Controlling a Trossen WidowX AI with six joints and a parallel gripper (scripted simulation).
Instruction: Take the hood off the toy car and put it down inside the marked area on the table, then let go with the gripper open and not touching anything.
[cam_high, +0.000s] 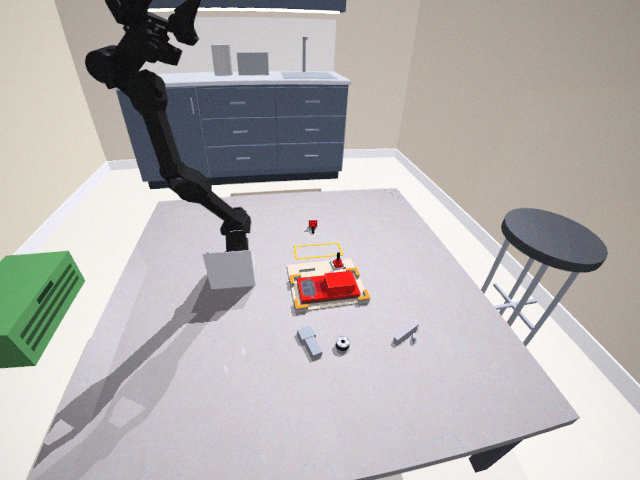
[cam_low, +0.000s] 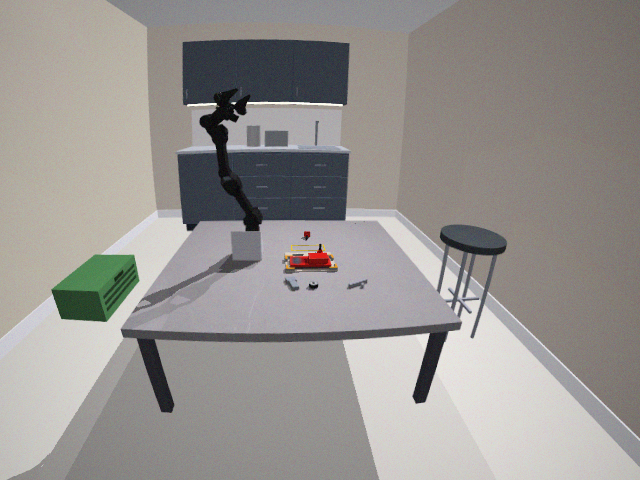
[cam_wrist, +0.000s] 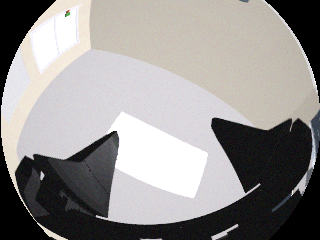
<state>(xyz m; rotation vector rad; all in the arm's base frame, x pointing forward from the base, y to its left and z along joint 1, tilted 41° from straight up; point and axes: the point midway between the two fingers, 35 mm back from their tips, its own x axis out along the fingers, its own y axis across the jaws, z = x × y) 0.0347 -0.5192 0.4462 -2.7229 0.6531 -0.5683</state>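
Note:
The red toy car (cam_high: 330, 287) (cam_low: 310, 260) sits in a beige fixture with orange corners (cam_high: 364, 295) near the middle of the table. Its red hood (cam_high: 341, 282) is in place on the body, next to the grey window part. The marked area is a yellow outlined rectangle (cam_high: 317, 244) on the table just behind the fixture. My gripper (cam_high: 155, 12) (cam_low: 233, 98) (cam_wrist: 163, 140) is open and empty. It is raised high above the table's back left and points up at the ceiling, far from the car. The wrist view shows only the ceiling and walls.
The arm's grey base box (cam_high: 229, 268) stands left of the car. A small red part (cam_high: 312, 223) lies behind the marked area, and a red-handled clamp (cam_high: 338, 262) stands on the fixture. A grey block (cam_high: 309, 341), a wheel (cam_high: 342, 343) and a grey bar (cam_high: 405, 333) lie in front.

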